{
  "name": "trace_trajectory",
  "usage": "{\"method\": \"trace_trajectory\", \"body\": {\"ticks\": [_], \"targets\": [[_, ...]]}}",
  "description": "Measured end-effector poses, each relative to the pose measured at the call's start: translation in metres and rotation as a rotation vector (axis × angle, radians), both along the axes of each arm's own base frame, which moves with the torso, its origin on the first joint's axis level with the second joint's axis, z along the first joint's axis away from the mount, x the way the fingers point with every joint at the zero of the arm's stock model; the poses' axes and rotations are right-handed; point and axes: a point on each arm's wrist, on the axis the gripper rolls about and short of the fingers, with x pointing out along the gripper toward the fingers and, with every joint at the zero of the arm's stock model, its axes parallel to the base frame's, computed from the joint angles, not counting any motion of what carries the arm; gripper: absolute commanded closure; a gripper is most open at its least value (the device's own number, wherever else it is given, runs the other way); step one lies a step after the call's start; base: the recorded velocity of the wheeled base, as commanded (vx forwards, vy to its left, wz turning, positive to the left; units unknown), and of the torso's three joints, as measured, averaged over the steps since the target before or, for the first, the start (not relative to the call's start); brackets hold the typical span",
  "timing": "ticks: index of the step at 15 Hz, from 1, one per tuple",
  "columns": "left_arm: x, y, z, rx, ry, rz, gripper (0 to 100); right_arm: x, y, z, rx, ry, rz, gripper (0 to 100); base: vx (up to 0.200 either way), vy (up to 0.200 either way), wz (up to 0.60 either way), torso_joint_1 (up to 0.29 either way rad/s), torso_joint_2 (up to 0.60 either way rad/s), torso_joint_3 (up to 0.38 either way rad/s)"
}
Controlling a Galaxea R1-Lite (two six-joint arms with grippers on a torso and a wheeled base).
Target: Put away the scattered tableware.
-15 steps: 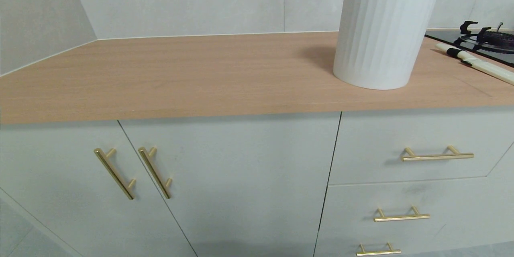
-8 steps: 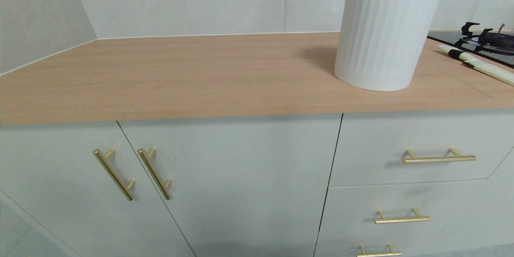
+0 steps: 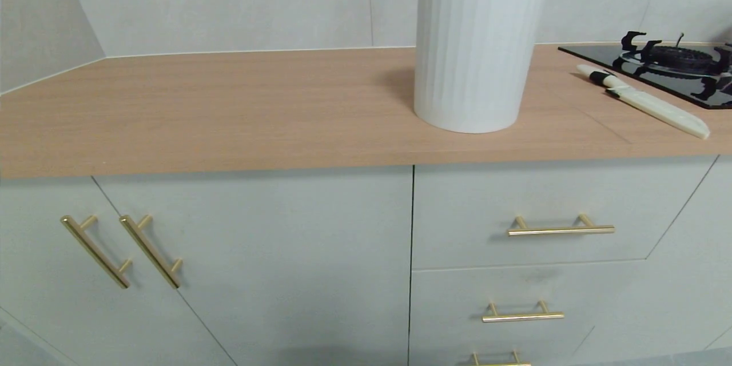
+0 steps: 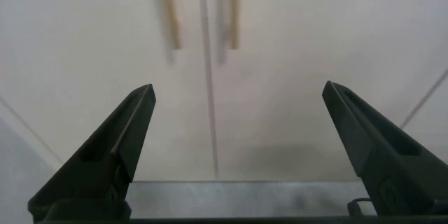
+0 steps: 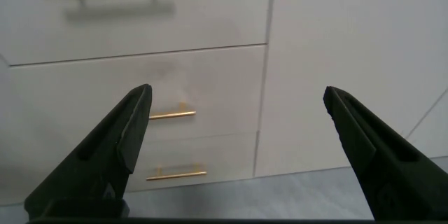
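Observation:
A cream-bladed knife (image 3: 643,100) with a black band on its handle lies on the wooden countertop (image 3: 229,108) at the right, beside the stove. A tall white ribbed container (image 3: 474,40) stands on the countertop near its front edge. My left gripper (image 4: 238,105) is open with nothing between its fingers, low in front of two cabinet doors with gold handles (image 4: 171,10). My right gripper (image 5: 238,105) is also open and holds nothing, facing the drawer fronts (image 5: 140,77).
A black glass stove (image 3: 669,68) with a burner grate sits at the far right of the countertop. Below are double doors with gold handles (image 3: 123,251) on the left and a stack of drawers (image 3: 560,230) on the right. Grey tiled walls close the back and left.
The whole head view has shifted: the camera has moved sideways to the right, so the container, knife and stove now sit further left in the picture. No object has moved.

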Motion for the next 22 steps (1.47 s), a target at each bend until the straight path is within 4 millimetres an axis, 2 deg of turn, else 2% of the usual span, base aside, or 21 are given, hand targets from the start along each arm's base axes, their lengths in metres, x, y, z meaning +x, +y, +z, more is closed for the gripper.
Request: {"method": "trace_trajectory", "body": {"ticks": [1,11,14,22], "targets": [[0.0,0.0,0.0,0.0,-0.001,0.0,0,0.0,0.0,0.0,0.0,0.0,0.0,0,0.0,-0.2,0.0,0.002,0.0,0.002],[0.0,0.0,0.0,0.0,0.0,0.0,0,0.0,0.0,0.0,0.0,0.0,-0.001,0,0.0,0.0,0.0,0.0,0.0,0.0],[0.0,0.0,-0.0001,-0.001,0.0,0.001,0,0.0,0.0,0.0,0.0,0.0,0.0,0,0.2,0.0,0.0,-0.004,0.0,0.009],[0.0,0.0,0.0,-0.001,-0.001,0.0,0,0.0,0.0,0.0,-0.001,0.0,0.0,0,0.0,0.0,0.0,0.0,0.0,0.0]]}}
